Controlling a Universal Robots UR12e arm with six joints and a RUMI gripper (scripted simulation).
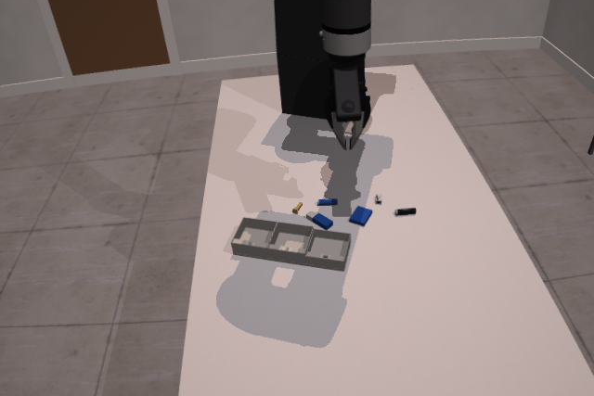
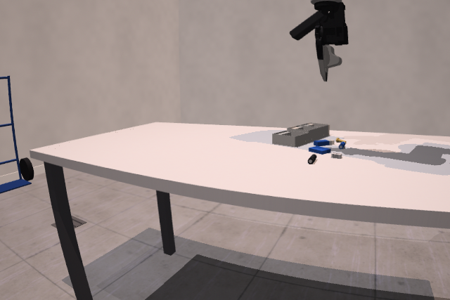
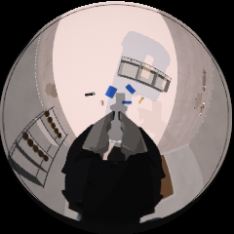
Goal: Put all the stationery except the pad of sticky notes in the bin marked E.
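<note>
My gripper (image 1: 348, 142) is shut with nothing in it and hangs high above the table, behind the objects; it also shows in the side view (image 2: 324, 76) and the wrist view (image 3: 116, 113). A grey bin with three compartments (image 1: 290, 243) (image 2: 301, 133) stands upright on the table; I cannot read its letters. Behind it lie a small yellow piece (image 1: 297, 208), a small blue piece (image 1: 328, 201), a blue piece with a pale end (image 1: 320, 220), a flat blue pad (image 1: 360, 215), a small grey clip (image 1: 378, 198) and a black cylinder (image 1: 405, 211).
The robot's black base (image 1: 306, 46) stands at the table's far end. The objects lie in one cluster near the table's middle (image 3: 122, 93). A blue trolley (image 2: 10, 144) stands on the floor beyond the table.
</note>
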